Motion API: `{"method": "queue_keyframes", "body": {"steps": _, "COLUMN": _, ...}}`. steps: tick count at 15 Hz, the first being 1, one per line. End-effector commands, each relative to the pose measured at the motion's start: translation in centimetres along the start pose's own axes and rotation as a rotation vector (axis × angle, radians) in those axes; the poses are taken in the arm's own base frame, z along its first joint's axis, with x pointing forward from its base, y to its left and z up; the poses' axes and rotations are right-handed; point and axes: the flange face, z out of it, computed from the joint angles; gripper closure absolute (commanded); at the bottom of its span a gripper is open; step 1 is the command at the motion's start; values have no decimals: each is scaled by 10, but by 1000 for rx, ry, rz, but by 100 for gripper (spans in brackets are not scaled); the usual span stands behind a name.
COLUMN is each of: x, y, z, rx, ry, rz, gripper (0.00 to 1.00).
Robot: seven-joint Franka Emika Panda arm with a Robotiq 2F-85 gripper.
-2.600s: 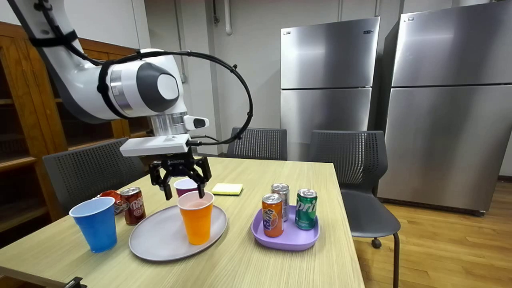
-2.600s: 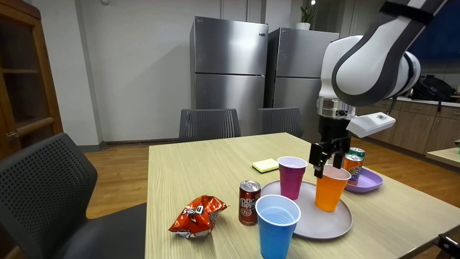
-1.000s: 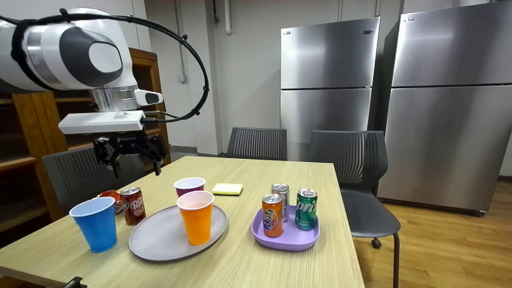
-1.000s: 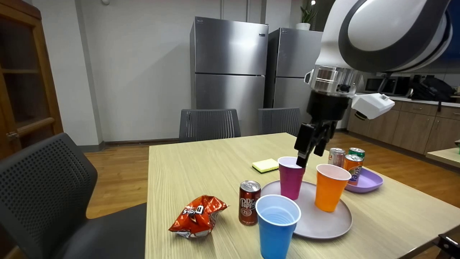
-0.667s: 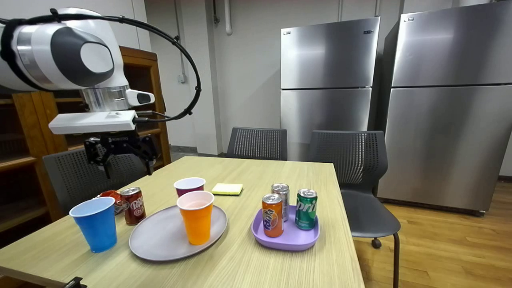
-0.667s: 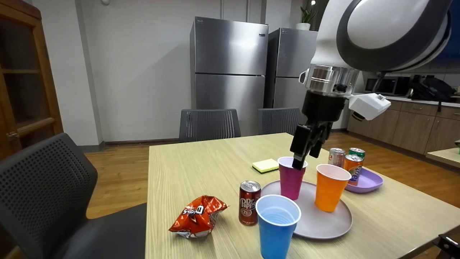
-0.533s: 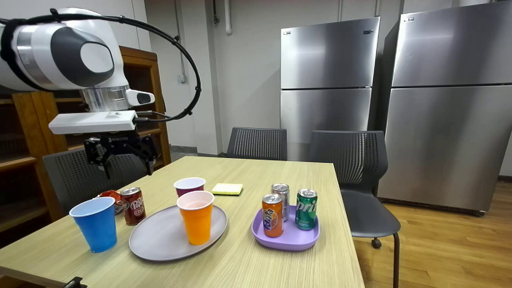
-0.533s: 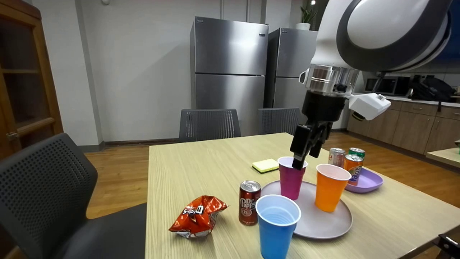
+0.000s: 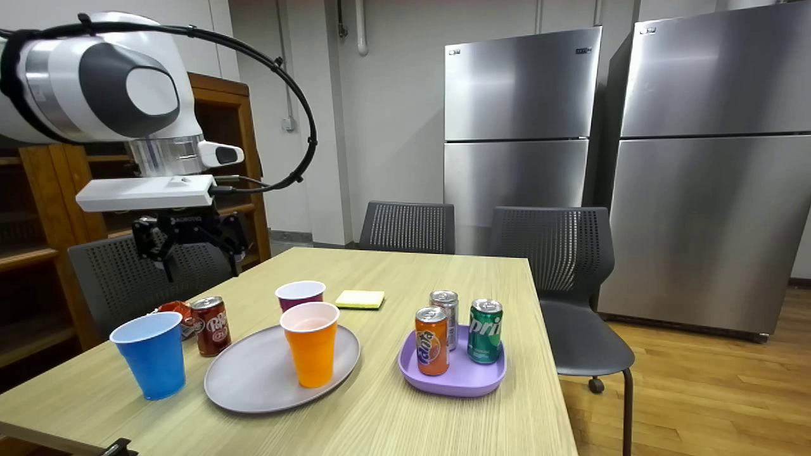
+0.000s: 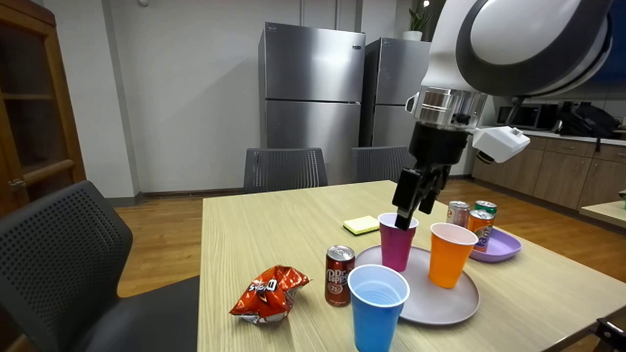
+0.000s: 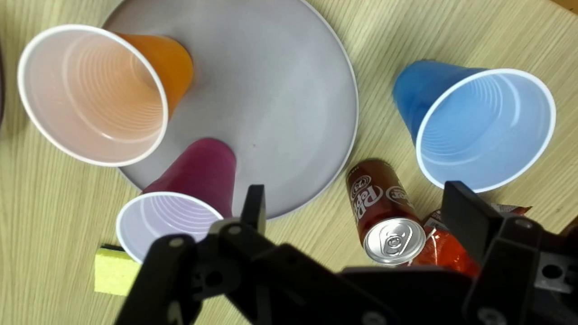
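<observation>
- Dr Pepper can (image 11: 383, 203) is standing upright on the counter (image 9: 380, 418), between the plate (image 11: 289, 90) and a red snack bag (image 10: 270, 296).
- Claw (image 9: 203, 276) is hanging above the counter, near the can, jaws standing apart.
- Blue cup (image 10: 375, 315) is standing nearby.
- Magenta cup (image 10: 395, 252) and orange cup (image 10: 447, 261) are standing on the plate.
</observation>
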Motion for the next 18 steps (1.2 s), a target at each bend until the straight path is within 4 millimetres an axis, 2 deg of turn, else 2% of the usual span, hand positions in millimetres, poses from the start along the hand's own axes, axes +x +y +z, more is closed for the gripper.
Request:
{"method": "queue_keyframes", "body": {"steps": 1, "x": 12, "y": -16, "z": -6, "rx": 11, "ry": 16, "rz": -21, "gripper": 0}}
{"method": "queue_keyframes", "body": {"steps": 8, "x": 39, "y": -34, "z": -4, "rx": -5, "ry": 25, "rz": -58, "gripper": 0}}
{"method": "queue_keyframes", "body": {"steps": 13, "x": 62, "y": -46, "z": 13, "rx": 11, "ry": 13, "rz": -85, "gripper": 0}}
{"method": "queue_keyframes", "body": {"steps": 18, "x": 80, "y": -50, "z": 31, "rx": 10, "ry": -9, "rz": -105, "gripper": 0}}
